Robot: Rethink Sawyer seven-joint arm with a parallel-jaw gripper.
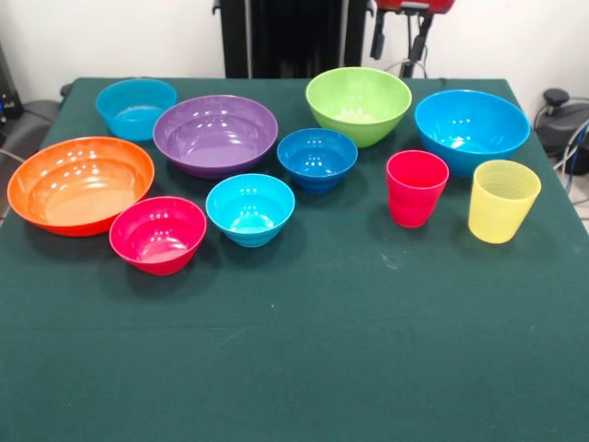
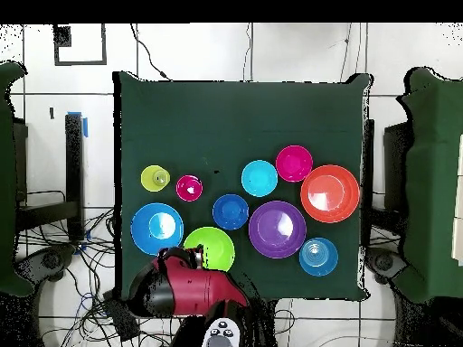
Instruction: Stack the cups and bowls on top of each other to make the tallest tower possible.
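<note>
The end effector (image 1: 398,41) hangs high at the back of the counter (image 1: 294,368), holding nothing; only its dark lower parts show in the front view, and it stands open. No tower exists yet: every piece sits alone on the green cloth, rim up.

Almost directly below the end effector is the lime green bowl (image 1: 359,104). Just to one side of that, a little further out from the end effector, is the large bright blue bowl (image 1: 471,129), and in front of it the red-pink cup (image 1: 416,187) and the yellow cup (image 1: 502,200) stand upright, near each other but apart. The small dark blue bowl (image 1: 317,157) lies just in front of the lime green one. Further to the other side are the purple bowl (image 1: 215,134), the small cyan bowl (image 1: 250,208), the pink-red bowl (image 1: 157,234), the orange bowl (image 1: 80,184) and a light blue bowl (image 1: 135,108), the orange one farthest from the end effector.

The risks, as I judge them: the bowls are glossy and crowded, so a descent on one rim could nudge a neighbour or let the piece slip from the grip. The cups look light and tall and could tip if clipped. Nesting small inside large would waste height
</note>
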